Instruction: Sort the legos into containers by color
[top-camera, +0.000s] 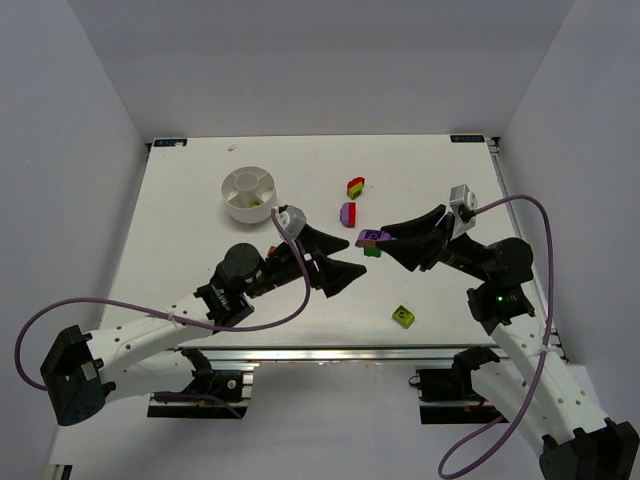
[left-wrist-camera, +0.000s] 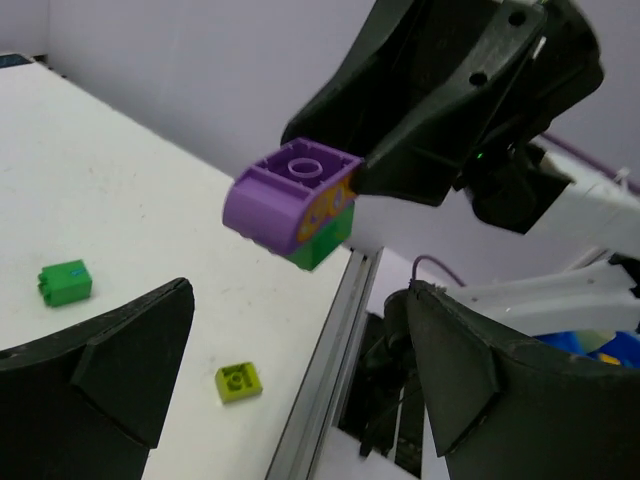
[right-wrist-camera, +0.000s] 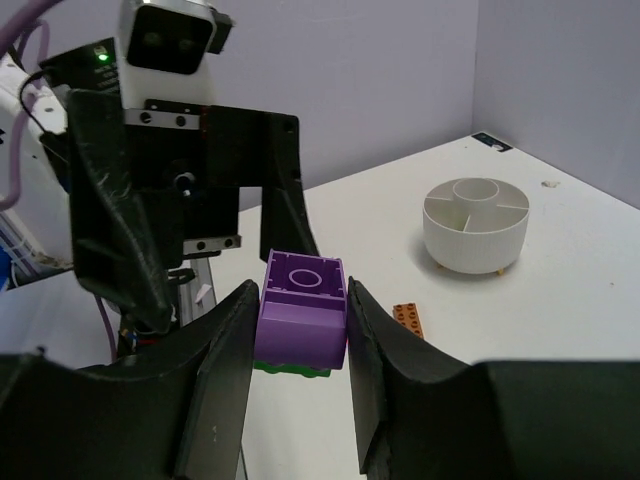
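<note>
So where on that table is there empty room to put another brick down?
Bare table lies left of the white dish and along the far edge behind it, also far right past the red-yellow-green piece. The middle is crowded: left pincer, right pincer holding a purple brick, green cube, purple-and-red piece.

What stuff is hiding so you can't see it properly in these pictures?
1. What lies in the dish: in the right wrist view its own wall hides the compartment floors; in the top view it is too small to tell.
2. Orange plate: in the right wrist view it is partly behind the right gripper; I cannot find it in the top view.
3. Sides of the purple brick: in the right wrist view that gripper covers them.
</note>
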